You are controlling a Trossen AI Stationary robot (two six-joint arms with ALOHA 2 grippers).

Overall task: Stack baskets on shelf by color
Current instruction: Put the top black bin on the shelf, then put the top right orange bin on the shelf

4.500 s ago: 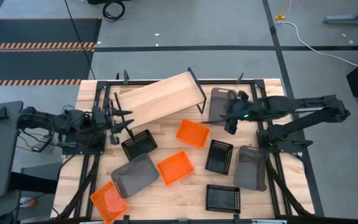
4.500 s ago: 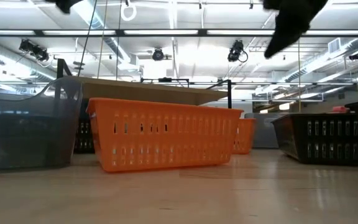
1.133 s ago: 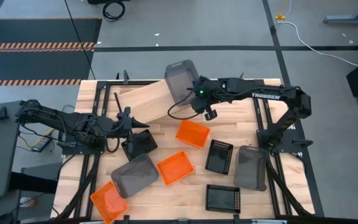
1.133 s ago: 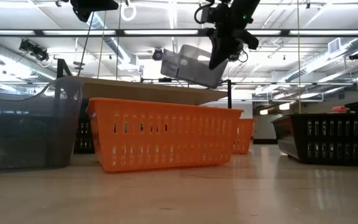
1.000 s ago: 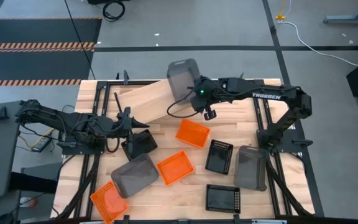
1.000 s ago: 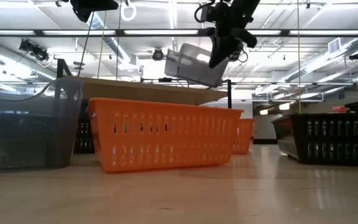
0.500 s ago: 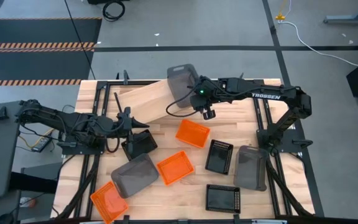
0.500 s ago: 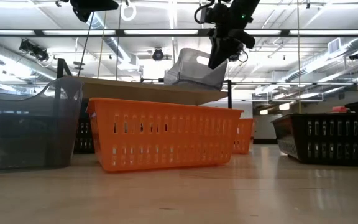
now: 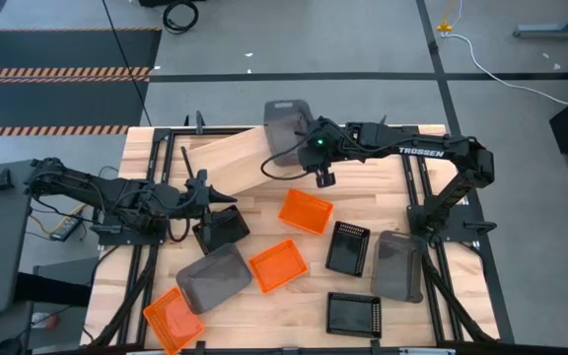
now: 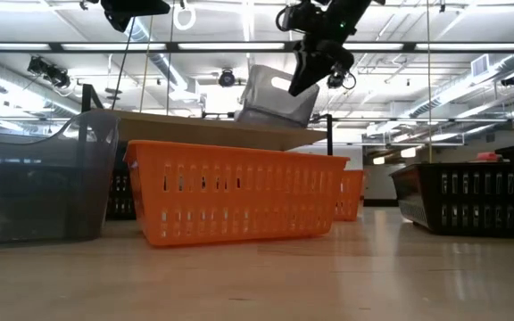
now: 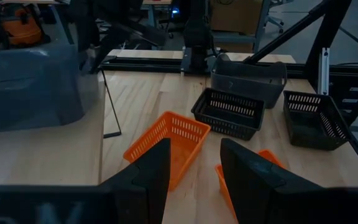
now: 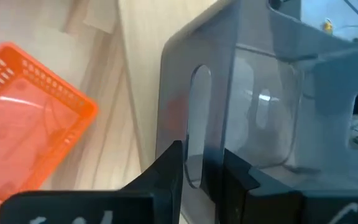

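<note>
From my seat, nearest the front edge of the surface (image 9: pixel 363 212) I count an orange basket (image 9: pixel 173 318) and a black basket (image 9: pixel 353 314), neither yet moved. Just behind them lie a dark-grey bin (image 9: pixel 212 277), a second orange basket (image 9: pixel 278 265), another black basket (image 9: pixel 347 247) and a second grey bin (image 9: pixel 398 264). Further back sit a third orange basket (image 9: pixel 305 211) and a small black basket (image 9: pixel 220 229). None of these are on the shelf, so I judge the sorting barely begun: nearly everything is left to do.

The left gripper (image 9: pixel 201 194) waits just above and beside that small black basket, its jaws apart and empty in the left wrist view.

Farthest back is the shelf (image 9: pixel 235 154), its plank lying askew across the surface. The right gripper (image 9: pixel 309 148) is over its right end, jaws clamped on the wall of a third grey bin (image 9: pixel 286 128), pinching the rim by the handle slot, as the right wrist view shows. That bin is tilted; in the low view its lower edge seems to meet the plank, though I cannot be sure it bears weight yet. I reckon this is the first placement, not yet released.
</note>
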